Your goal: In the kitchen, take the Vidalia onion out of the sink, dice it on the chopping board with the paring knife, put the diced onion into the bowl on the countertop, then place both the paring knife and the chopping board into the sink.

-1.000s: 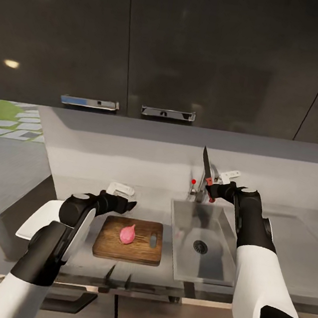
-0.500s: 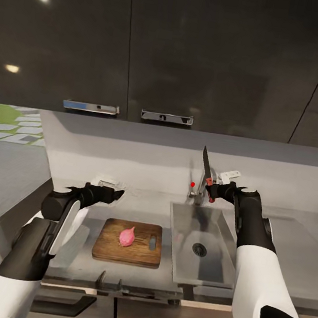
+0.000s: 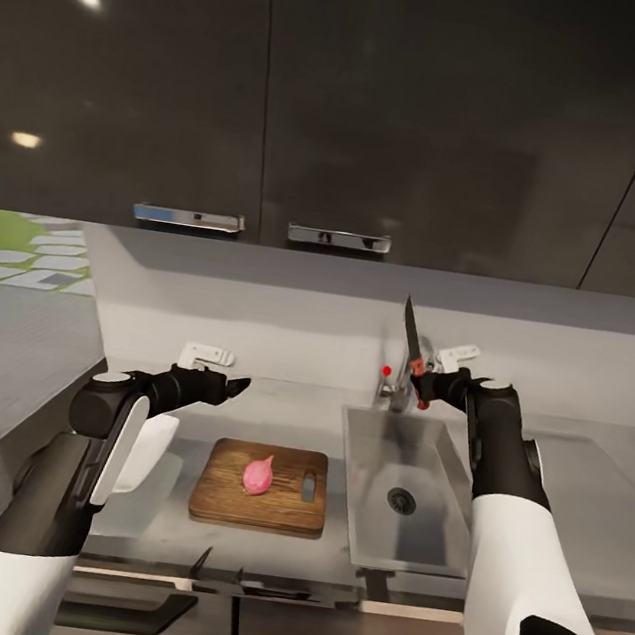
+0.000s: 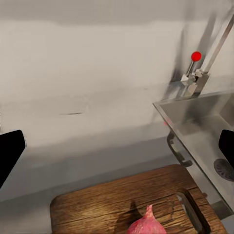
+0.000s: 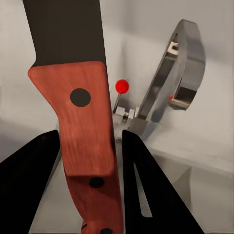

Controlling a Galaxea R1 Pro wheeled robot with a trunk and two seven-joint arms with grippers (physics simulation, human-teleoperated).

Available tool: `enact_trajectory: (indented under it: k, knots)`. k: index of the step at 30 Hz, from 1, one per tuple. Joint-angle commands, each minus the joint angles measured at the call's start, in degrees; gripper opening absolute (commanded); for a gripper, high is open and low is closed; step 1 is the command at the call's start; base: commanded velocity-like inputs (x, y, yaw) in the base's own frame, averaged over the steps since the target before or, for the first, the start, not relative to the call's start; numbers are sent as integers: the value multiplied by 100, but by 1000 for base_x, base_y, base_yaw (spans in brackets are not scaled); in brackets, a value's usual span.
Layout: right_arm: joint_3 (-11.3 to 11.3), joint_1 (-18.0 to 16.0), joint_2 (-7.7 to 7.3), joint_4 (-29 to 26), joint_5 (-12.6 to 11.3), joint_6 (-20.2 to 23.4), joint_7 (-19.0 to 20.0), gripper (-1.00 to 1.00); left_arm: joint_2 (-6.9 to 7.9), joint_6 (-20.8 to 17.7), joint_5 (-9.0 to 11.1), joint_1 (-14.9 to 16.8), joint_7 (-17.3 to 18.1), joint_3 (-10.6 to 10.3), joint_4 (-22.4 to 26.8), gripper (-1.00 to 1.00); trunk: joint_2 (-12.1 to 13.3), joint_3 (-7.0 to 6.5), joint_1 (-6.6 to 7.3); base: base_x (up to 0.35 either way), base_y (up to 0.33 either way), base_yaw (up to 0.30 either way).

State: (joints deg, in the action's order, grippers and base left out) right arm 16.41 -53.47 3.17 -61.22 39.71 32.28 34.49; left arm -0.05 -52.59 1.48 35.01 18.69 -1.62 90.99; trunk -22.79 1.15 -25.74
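My right jaws are clamped on the paring knife, its blade pointing upward, held over the back of the sink close to the faucet. My left jaws stand wide with nothing between them, above the desk behind the chopping board.

The Vidalia onion lies whole near the middle of the board, beside the slot handle.

Risks, as I judge them:
- The onion is rounded and unrestrained; an off-centre cut could roll it off the board.
- The blade must swing past the faucet on its way across; contact could twist the knife in my grip.

Containers: the sink basin holds nothing that I can see besides its drain. The white bowl sits left of the board, partly hidden by my left arm; its contents cannot be determined.
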Motion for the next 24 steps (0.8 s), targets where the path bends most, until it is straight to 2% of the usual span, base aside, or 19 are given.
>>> enact_trajectory:
  k: [1,8,11,12,13,16,17,18,20,21,22,24]
  knots:
    - [20,4,8,0,59,4,56,-100,-1,-32,12,6,6,3,5,100,-13,12,-4,0,33,0]
    - [15,102,6,243,114,-11,40,-100,-1,-32,11,6,-5,4,6,100,-13,12,-4,0,8,0]
    - [1,118,2,369,255,-28,54,-100,-3,-36,10,6,-6,4,6,100,-13,12,-4,0,0,0]
    - [-53,138,1,403,555,-94,56,-100,-4,-39,10,6,-6,4,6,100,-13,12,-4,0,0,0]
    - [-82,141,0,408,666,-149,58,-100,-4,-39,10,6,-6,4,6,100,-13,12,-4,0,0,0]
    - [-285,200,0,425,1440,-863,76,-100,-4,-41,10,6,-6,4,6,100,-13,12,-4,0,0,0]
    - [-344,399,0,432,2066,-1569,93,-100,-4,-41,10,6,-6,4,6,100,-13,12,-4,0,0,0]
    - [-355,463,-2,434,2284,-1829,98,-100,-4,-41,10,6,-6,4,6,100,-13,12,-4,0,0,0]
    - [-363,543,-6,432,2619,-2261,100,-100,-4,-41,10,6,-6,4,6,100,-13,12,-4,0,0,0]
    - [-364,555,-9,431,2677,-2343,101,-100,-4,-41,10,6,-6,4,6,100,-13,12,-4,0,0,0]
    - [-362,582,-40,429,2844,-2579,101,-100,-7,-41,10,6,-6,4,6,100,-13,12,-4,0,37,0]
    - [-362,591,-67,428,2926,-2670,100,-100,-5,-41,10,6,-6,4,6,100,-13,12,-4,0,92,0]
